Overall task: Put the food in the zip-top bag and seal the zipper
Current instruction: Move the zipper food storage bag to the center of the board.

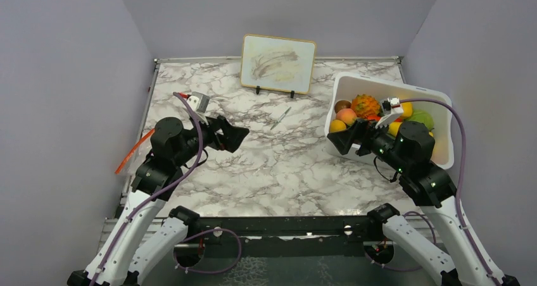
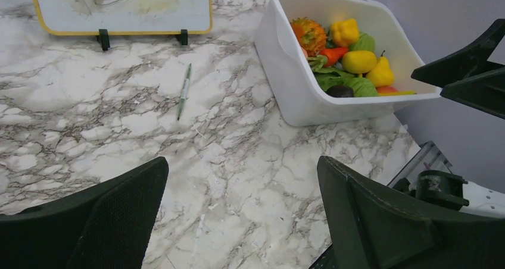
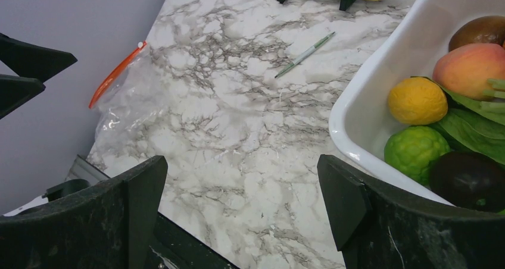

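Note:
The food lies piled in a white bin at the right: a spiky orange fruit, a yellow pepper, a lemon, a peach and green leaves. The clear zip-top bag lies flat at the table's left edge, with its orange zipper toward the wall. My left gripper hangs open over the marble beside the bag. Open too, my right gripper is over the bin's front left corner. Neither holds anything.
A thin pen lies mid-table, in front of a small framed board standing at the back. The bin's near wall is close to my right fingers. Grey walls close in both sides.

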Controlling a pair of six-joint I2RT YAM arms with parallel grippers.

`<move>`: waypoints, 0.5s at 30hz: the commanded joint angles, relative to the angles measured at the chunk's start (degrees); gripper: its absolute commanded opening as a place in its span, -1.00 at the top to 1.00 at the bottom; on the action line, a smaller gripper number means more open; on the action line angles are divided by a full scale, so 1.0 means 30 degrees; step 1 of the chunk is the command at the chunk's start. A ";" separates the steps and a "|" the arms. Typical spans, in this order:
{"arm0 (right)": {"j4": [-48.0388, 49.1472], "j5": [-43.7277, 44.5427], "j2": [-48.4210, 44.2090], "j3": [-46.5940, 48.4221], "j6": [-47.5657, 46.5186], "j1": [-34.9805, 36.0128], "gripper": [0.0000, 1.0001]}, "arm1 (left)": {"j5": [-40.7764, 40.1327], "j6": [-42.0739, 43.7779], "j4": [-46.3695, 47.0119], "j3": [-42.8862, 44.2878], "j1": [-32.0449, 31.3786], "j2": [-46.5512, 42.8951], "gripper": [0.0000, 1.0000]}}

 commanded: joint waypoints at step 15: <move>0.0120 -0.0333 0.0097 -0.0003 0.0277 -0.0092 -1.00 | -0.3217 0.0128 -0.0418 -0.0625 -0.0029 -0.0256 -0.99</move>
